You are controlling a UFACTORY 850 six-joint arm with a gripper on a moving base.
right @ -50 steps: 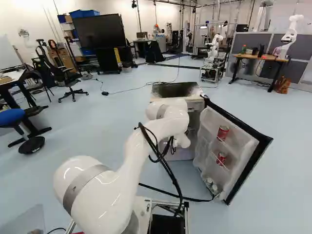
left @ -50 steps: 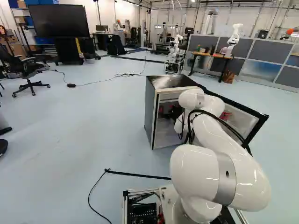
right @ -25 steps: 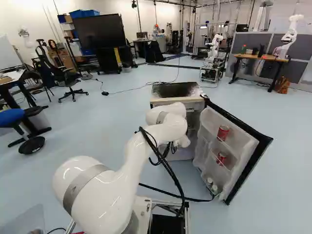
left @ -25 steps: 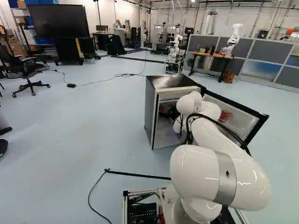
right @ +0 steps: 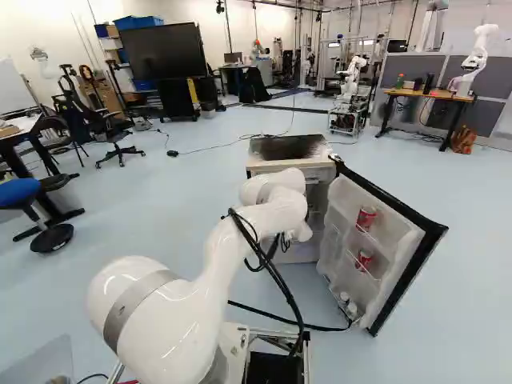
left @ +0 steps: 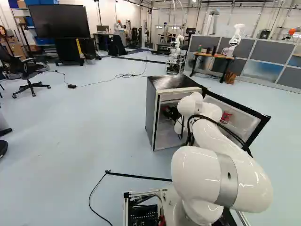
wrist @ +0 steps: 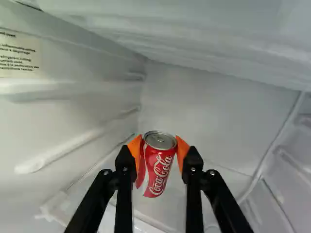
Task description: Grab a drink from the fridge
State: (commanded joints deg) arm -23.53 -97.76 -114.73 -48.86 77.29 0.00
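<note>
A gripper [wrist: 159, 147] clasps a red soda can [wrist: 159, 170] between orange pads [wrist: 181, 149] beyond the front edge of a shelf [wrist: 167, 212] inside an open refrigerator [left: 151, 110]; too low a withdrawal could jar it loose.

Fridge [left: 151, 110] ahead of arm [right: 272, 214], one can [wrist: 158, 170] inside. Door [right: 396, 232] open at fridge's right in right base view, upper can [right: 366, 218] and lower can [right: 363, 260] on its shelves. Beyond fridge: screen [right: 164, 52] left, table [right: 432, 95] right.
</note>
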